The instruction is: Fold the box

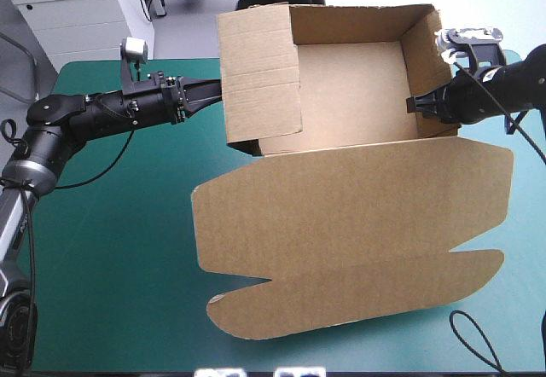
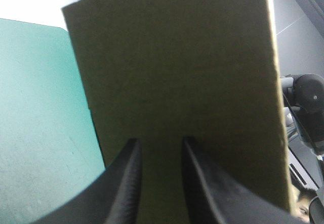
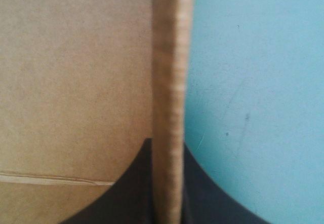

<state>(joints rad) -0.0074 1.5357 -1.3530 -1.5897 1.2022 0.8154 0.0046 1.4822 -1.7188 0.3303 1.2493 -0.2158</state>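
The box (image 1: pixel 350 78), an open tray on the worktop (image 1: pixel 111 249) with lid (image 1: pixel 350 215) flat, my right pincer (image 3: pixel 168 143) pinching its right wall, my left pincer (image 2: pixel 159 140) spread at the other wall; light, stiff board, I judge, best held by its edges.

High view: from above and behind robot, looking forward and down, far back; takes in whole box (image 1: pixel 350 215) and teal-green cover (image 1: pixel 111 249). Left wrist view: along left gripper (image 2: pixel 159 140), very near, square-on to outer face of box side wall, strip of cover alongside. Right wrist view: along right gripper (image 3: pixel 167 143), nearer yet, edge-on to opposite wall, brown board on one side, cover on other. Shared by all three: box, cover.
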